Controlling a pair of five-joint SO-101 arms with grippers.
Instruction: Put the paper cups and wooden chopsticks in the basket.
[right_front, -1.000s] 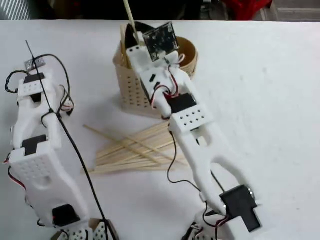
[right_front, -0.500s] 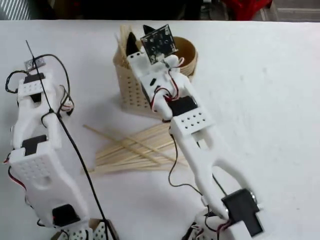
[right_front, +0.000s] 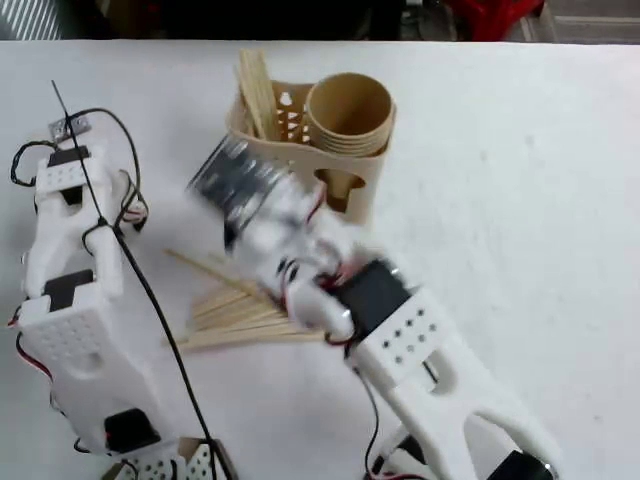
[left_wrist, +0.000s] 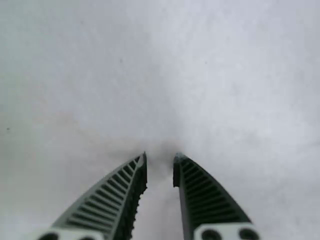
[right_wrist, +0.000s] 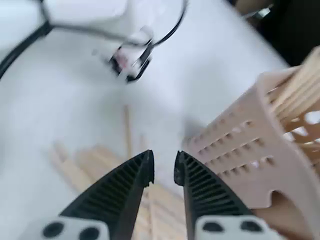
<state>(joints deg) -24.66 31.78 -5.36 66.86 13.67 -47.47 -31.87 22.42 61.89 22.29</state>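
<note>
High view showed the paper cups (right_front: 350, 110) stacked inside the basket (right_front: 372, 185) beside some upright chopsticks (right_front: 257, 88), while a loose pile of chopsticks (right_front: 230, 325) lay on the table (right_front: 520, 180) near the basket's front. The right gripper (right_wrist: 164, 169) hung over that pile, its jaws slightly parted and gripping nothing. The left gripper (left_wrist: 160, 166), likewise narrowly parted and empty, sat above bare table.
</note>
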